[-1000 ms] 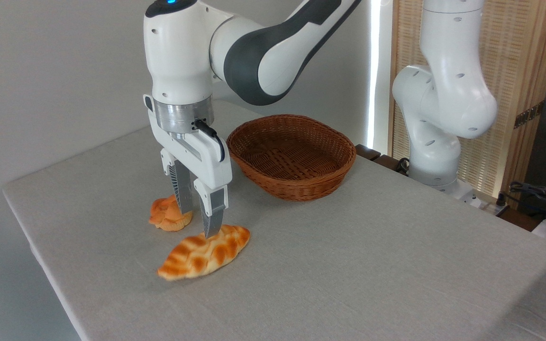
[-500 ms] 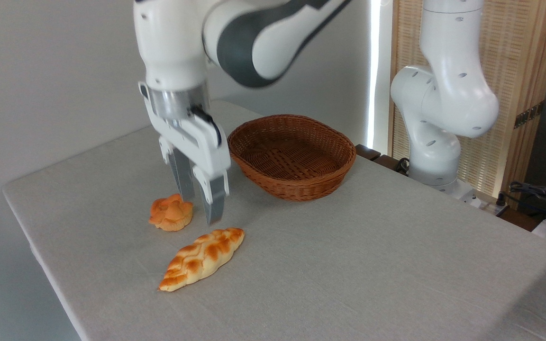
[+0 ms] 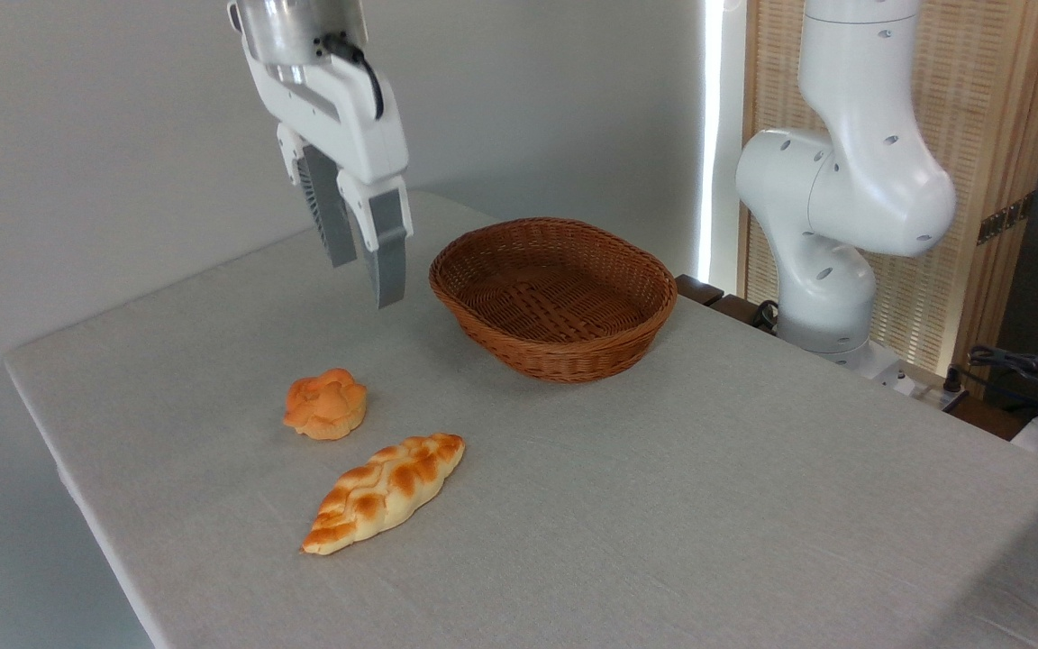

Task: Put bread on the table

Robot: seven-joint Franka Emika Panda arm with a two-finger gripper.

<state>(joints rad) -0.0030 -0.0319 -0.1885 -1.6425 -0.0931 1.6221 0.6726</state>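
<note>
Left of the wicker basket (image 3: 555, 297), the braided bread (image 3: 384, 493) lies flat on the grey tabletop (image 3: 708, 505), the tool (image 3: 362, 279) high above it, fingers apart and empty.

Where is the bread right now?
The bread lies flat on the table, front left in the camera view, just in front of the small round bun and apart from it, left of the basket.

Bread (image 3: 383, 494): golden-brown braided crust, pale yellow sides. Bun (image 3: 325, 403) just behind it: orange, knotted. Basket (image 3: 554, 347): brown wicker weave; table (image 3: 708, 505): light grey cloth.
</note>
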